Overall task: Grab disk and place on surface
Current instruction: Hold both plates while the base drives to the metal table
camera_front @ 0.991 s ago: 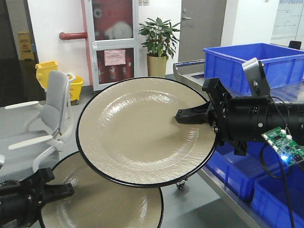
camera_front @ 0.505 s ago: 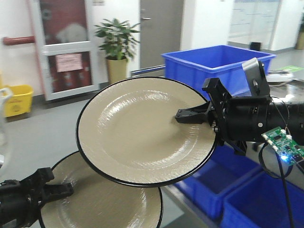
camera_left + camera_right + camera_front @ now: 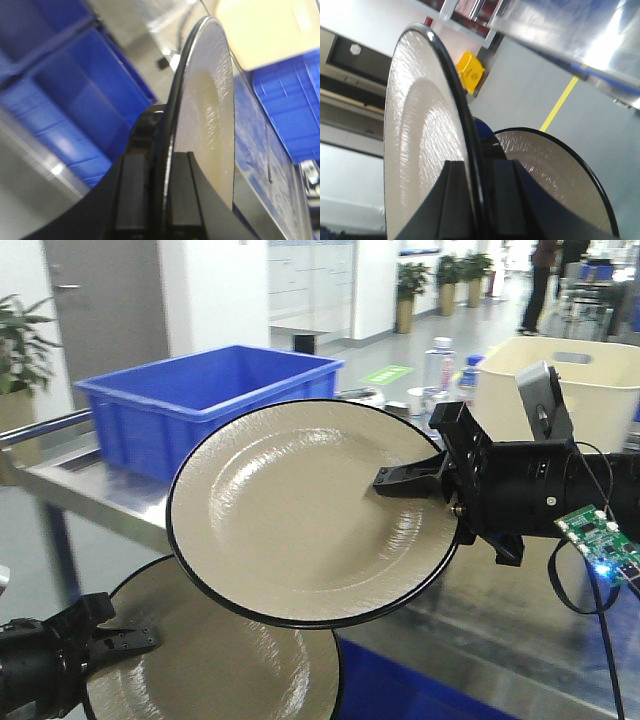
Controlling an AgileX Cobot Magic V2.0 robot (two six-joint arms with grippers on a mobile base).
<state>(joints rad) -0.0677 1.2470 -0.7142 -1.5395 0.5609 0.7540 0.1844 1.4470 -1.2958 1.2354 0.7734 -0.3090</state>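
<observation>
Right gripper (image 3: 390, 483) is closed on the right rim of the upper disk (image 3: 300, 510), one finger on its face. In the right wrist view the jaws (image 3: 479, 195) sit on either side of that black rim. The left gripper (image 3: 125, 635) pinches the left rim of the lower disk (image 3: 220, 670), and the left wrist view shows its jaws (image 3: 155, 195) tight on the edge. Both beige disks hang tilted in the air, the upper overlapping the lower. Neither rests on the metal tabletop (image 3: 510, 625) behind and below them. A blue bin (image 3: 200, 400) stands at the back left and a cream bin (image 3: 590, 375) at the back right, with bottles (image 3: 440, 360) between them. A green circuit board (image 3: 597, 540) hangs off the right arm.
</observation>
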